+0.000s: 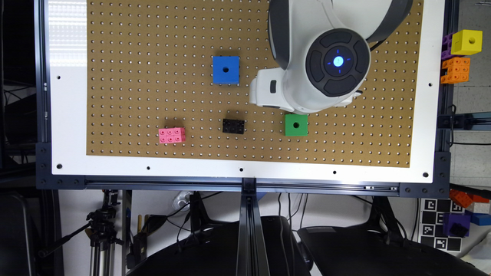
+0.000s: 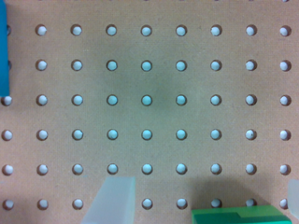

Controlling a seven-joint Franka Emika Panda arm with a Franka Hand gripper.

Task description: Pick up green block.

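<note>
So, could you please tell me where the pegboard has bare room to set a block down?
Bare: left of the blue cube, and right of the green block. Crowded: pink brick, black brick, green block row.

We see a brown pegboard (image 1: pixel 153 96) set in a white panel (image 1: pixel 69 115) on a dark metal frame (image 1: pixel 249 186). Below it stand a tripod (image 1: pixel 101 230) and two black chairs (image 1: pixel 368 249); glare brightens the panel's corner.

blue cube (image 1: pixel 226 69), pink brick (image 1: pixel 172 135), black brick (image 1: pixel 233 126)
</note>
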